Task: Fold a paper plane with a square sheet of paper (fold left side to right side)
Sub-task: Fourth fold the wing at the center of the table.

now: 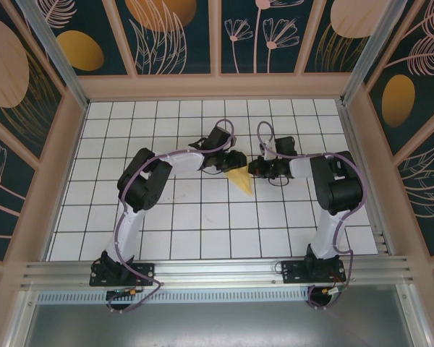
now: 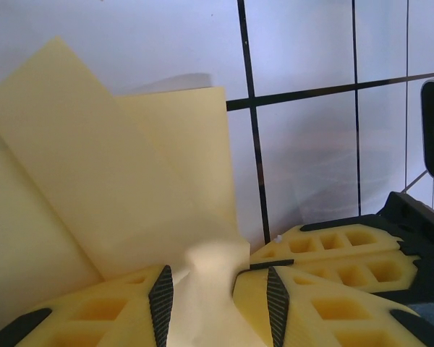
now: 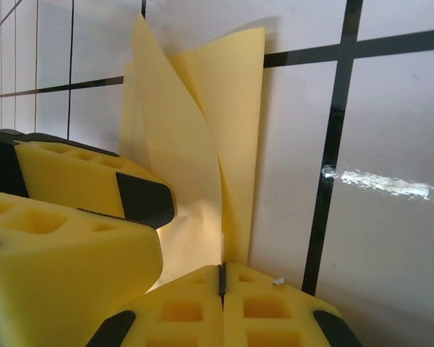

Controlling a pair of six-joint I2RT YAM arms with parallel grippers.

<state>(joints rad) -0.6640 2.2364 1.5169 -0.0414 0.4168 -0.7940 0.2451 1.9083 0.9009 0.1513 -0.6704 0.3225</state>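
Note:
The yellow-orange square sheet of paper [image 1: 241, 181] lies mid-table, folded into a narrow wedge whose point faces the near edge. Its far end is lifted, with flaps standing up [image 3: 195, 130]. My right gripper [image 3: 221, 270] is shut on the paper's edge, pads pressed together; from above it sits just right of the paper [image 1: 255, 168]. My left gripper [image 2: 217, 276] comes in from the left [image 1: 233, 160]. Its pads stand apart with a bunched fold of paper [image 2: 130, 181] between them. The right gripper's fingers [image 2: 333, 249] show beside it, almost touching.
The white tiled tabletop [image 1: 166, 217] with black grid lines spreads all round the paper. Wooden frame walls [image 1: 65, 159] close the left, right and far sides. An aluminium rail [image 1: 217, 271] runs along the near edge by the arm bases.

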